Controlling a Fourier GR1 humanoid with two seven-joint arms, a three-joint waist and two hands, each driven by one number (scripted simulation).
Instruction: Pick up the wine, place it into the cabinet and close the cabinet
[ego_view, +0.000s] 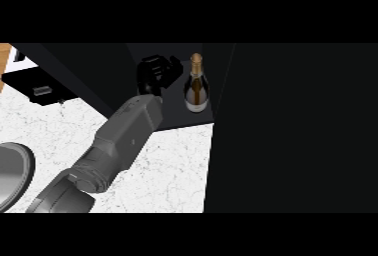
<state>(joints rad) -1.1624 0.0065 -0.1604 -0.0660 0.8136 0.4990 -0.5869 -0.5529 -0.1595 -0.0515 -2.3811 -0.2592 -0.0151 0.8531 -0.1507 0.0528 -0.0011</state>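
The wine bottle (196, 85), dark glass with a gold foil neck, stands upright on the dark floor of the open cabinet (177, 117). My left hand (157, 72) is inside the cabinet just left of the bottle, at the height of its neck and shoulder. Its fingers are relaxed and point toward the bottle without wrapping it; a narrow gap shows between them. My grey left forearm (125, 135) runs in from the lower left over the white counter. My right hand shows nowhere.
A tall dark panel (295, 130), seemingly the open cabinet door, fills the right side. A black box-like part with a small handle (42, 90) sits at the upper left. A grey round plate (11, 175) lies on the speckled counter (170, 170) at the left edge.
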